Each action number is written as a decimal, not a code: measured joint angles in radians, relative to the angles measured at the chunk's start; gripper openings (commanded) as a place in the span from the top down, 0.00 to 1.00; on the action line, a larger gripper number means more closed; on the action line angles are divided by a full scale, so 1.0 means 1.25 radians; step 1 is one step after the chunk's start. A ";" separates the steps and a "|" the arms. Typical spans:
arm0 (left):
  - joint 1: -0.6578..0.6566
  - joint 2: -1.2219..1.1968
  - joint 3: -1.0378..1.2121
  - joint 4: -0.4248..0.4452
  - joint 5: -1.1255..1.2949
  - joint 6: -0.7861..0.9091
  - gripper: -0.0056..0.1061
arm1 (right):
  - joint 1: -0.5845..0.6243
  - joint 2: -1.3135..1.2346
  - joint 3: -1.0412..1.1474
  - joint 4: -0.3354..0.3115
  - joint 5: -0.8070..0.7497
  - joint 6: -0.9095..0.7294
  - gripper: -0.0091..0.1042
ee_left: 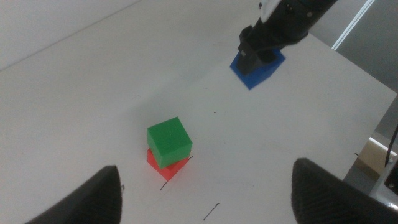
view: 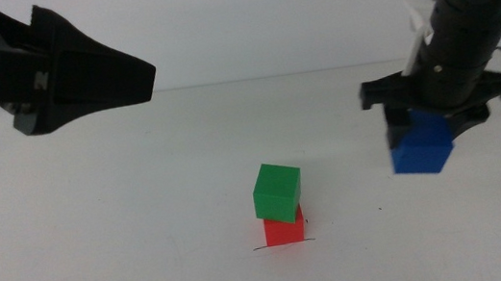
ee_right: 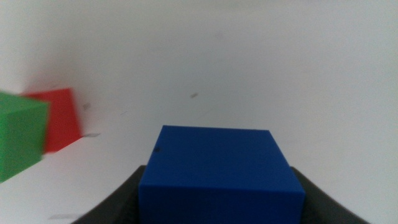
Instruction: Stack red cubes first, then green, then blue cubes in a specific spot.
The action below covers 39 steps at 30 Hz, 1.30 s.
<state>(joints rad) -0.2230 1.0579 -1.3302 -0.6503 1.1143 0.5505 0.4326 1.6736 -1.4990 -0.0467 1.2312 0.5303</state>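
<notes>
Right gripper (view: 421, 128) raised at right, clamping blue cube (view: 421, 147); its jaws mostly hidden. Left gripper (ee_left: 205, 186) raised far left, jaws wide. Green cube (view: 278, 191) sits skewed on red cube (view: 283, 227), apparently on pen line (view: 284, 244).

A plain bright red cube (view: 284, 229) sits under a plain matte green cube (view: 278, 191). The blue cube (view: 421, 147) is deep blue and unpatterned. Both pincers, left pincer (view: 136, 78) and right pincer (view: 441, 115), are black. The worktop (view: 145, 222) is white, marked by a thin black pen line (view: 284, 244).

Red cube (view: 284, 229), green cube (view: 278, 191), blue cube (view: 421, 147): matte, smooth faces. Tabletop (view: 146, 232): white, smooth, matte. Right end effector (view: 430, 117): dark, matte plastic-looking.
</notes>
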 measured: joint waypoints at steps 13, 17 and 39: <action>0.000 0.000 0.000 0.000 0.000 0.000 0.11 | 0.174 0.086 -0.205 -0.026 0.007 0.130 0.93; 0.000 0.000 0.000 0.000 0.000 0.000 0.11 | 0.204 0.160 -0.274 -0.011 0.007 0.137 0.93; 0.000 0.000 0.000 0.000 0.000 0.000 0.11 | 0.226 0.274 -0.335 -0.008 0.007 0.143 0.93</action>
<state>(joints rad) -0.2230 1.0579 -1.3302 -0.6503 1.1143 0.5505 0.7148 2.0158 -1.9175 -0.0568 1.2399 0.7090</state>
